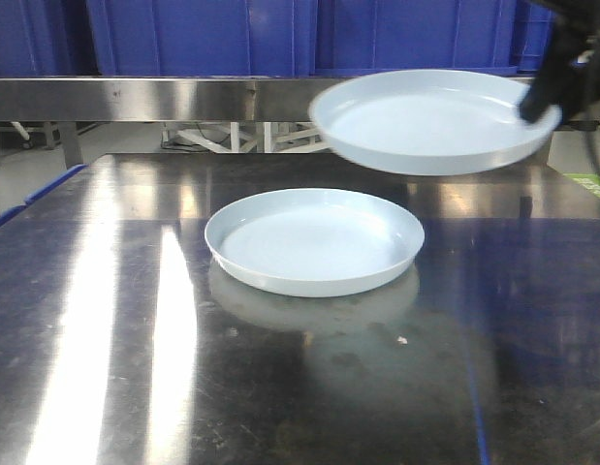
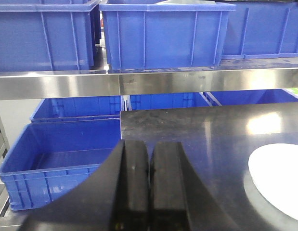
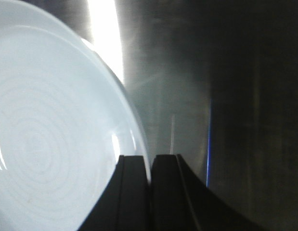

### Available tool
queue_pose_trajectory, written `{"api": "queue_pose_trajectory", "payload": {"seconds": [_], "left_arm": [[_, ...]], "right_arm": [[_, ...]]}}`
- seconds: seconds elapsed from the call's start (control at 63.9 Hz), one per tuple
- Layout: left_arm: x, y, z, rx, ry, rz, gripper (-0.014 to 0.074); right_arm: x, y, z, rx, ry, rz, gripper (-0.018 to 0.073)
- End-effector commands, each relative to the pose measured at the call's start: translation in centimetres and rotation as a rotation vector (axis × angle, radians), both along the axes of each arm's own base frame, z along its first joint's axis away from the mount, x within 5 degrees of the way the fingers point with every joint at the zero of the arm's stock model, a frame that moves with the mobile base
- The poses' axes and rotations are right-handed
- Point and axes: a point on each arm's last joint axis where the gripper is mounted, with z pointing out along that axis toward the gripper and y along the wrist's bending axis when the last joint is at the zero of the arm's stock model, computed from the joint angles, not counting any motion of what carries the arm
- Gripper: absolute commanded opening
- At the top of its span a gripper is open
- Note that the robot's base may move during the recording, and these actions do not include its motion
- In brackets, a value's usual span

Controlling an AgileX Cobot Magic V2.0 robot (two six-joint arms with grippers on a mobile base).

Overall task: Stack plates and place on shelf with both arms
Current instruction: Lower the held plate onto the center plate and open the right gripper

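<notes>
A glossy, pale blue-white round plate (image 1: 430,121) hangs above the dark steel bench (image 1: 106,339). The right fingers (image 3: 134,187) are clamped on its right rim. The matching second plate (image 1: 314,240) lies flat mid-bench, lower and to the left. The left fingers (image 2: 134,183) are pressed together on nothing. Both plates look rigid, slick and breakable. A one-sided rim pinch probably invites sagging or slipping, so level carrying and a soft landing seem wise.

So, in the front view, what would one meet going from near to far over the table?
Resting plate → shelf rail → blue crates
</notes>
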Motion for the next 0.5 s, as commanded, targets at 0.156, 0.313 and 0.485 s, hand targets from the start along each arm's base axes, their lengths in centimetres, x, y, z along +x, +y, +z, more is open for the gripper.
{"api": "queue_pose_trajectory", "payload": {"seconds": [0.156, 0.313, 0.485], "left_arm": [[0.0, 0.1, 1.8, -0.033, -0.112, 0.012, 0.0083], [0.0, 0.1, 1.8, -0.033, -0.112, 0.012, 0.0083], [0.0, 0.1, 1.8, -0.033, -0.112, 0.012, 0.0083]], "right_arm": [[1.4, 6.0, -0.9, 0.049, -0.069, 0.088, 0.005], [2.1, 7.5, -3.1, 0.04, -0.025, 0.115, 0.0051], [2.5, 7.7, -4.6, 0.033, 0.007, 0.117, 0.0115]]}}
